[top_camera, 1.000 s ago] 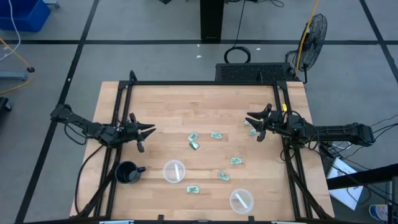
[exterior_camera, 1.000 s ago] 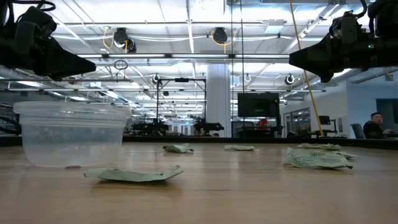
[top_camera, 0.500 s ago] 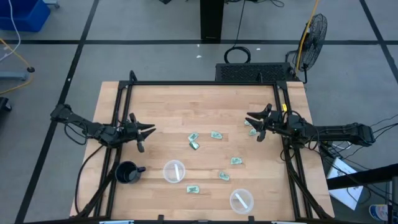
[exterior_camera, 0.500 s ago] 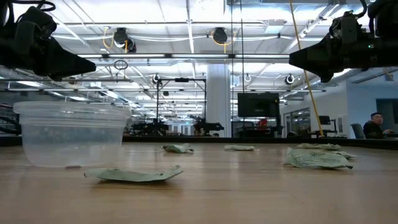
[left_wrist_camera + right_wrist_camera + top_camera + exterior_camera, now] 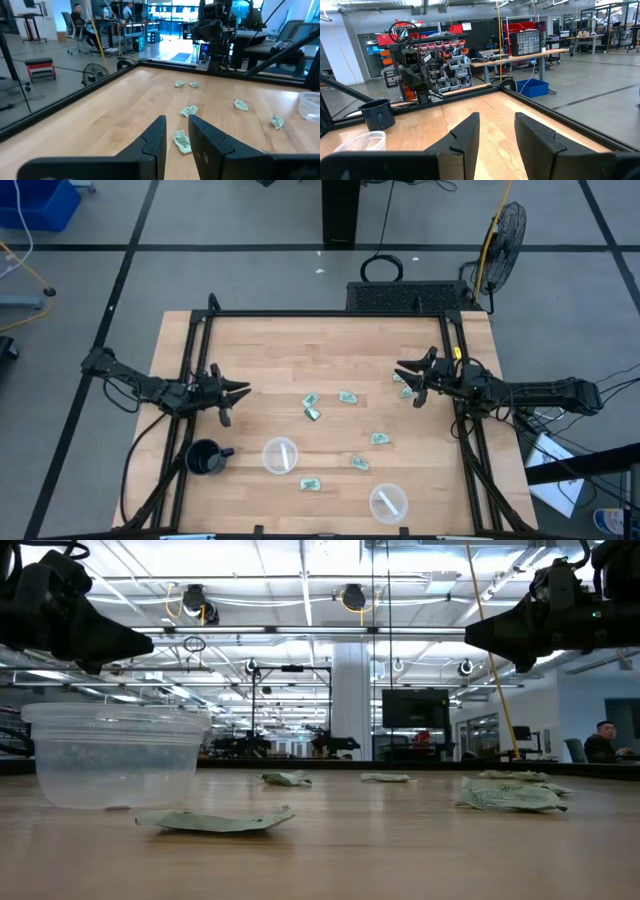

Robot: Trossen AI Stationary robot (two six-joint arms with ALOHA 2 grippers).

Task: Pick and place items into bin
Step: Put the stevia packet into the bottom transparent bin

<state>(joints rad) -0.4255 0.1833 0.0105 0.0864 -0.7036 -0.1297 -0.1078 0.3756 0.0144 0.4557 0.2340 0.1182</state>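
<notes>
Several small pale green-and-white crinkled packets lie flat on the wooden table, scattered across its middle: one (image 5: 311,400), another (image 5: 347,396), a third (image 5: 380,438), and others toward the near edge (image 5: 310,483). In the left wrist view the closest packet (image 5: 182,141) lies just ahead of the fingers. My left gripper (image 5: 240,392) (image 5: 176,119) hovers open above the table's left part, pointing at the packets. My right gripper (image 5: 402,370) (image 5: 495,116) hovers open over the right part, with two packets (image 5: 405,391) close beneath it. Neither gripper touches anything.
Two clear round cups stand near the near edge, one (image 5: 280,455) left of centre and one (image 5: 388,502) farther right. A black mug (image 5: 205,458) stands at the near left. A black frame rail (image 5: 320,313) borders the table. People sit in the room beyond.
In the low view my left gripper has kept still, staying at the same height. The packets, cups and my right arm have kept still.
</notes>
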